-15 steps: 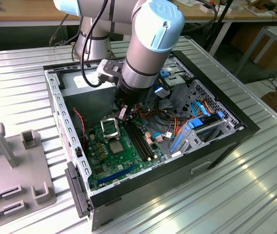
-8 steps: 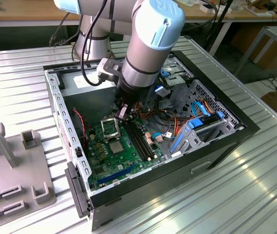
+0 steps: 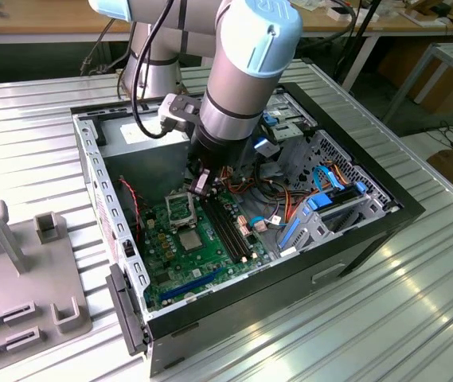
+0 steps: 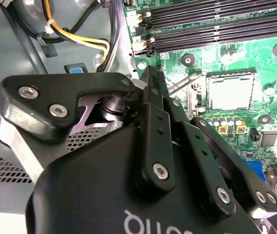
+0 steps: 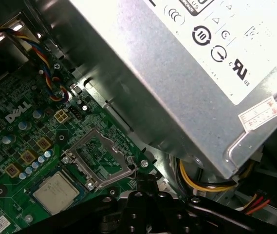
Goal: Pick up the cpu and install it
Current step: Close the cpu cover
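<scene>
Matte black fingers off to the side of flat silver-grey square cpu

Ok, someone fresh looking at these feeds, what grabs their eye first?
Probably the big grey-and-blue robot arm reaching down into the open black computer case. Next, the bright green motherboard on the case floor, where the small silver-grey square cpu lies in its socket beside the raised metal socket frame.

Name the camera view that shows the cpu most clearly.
The first wrist view: the cpu lies unobstructed in its socket beside the raised metal frame. The second wrist view shows it too. In the exterior view it is tiny.
</scene>
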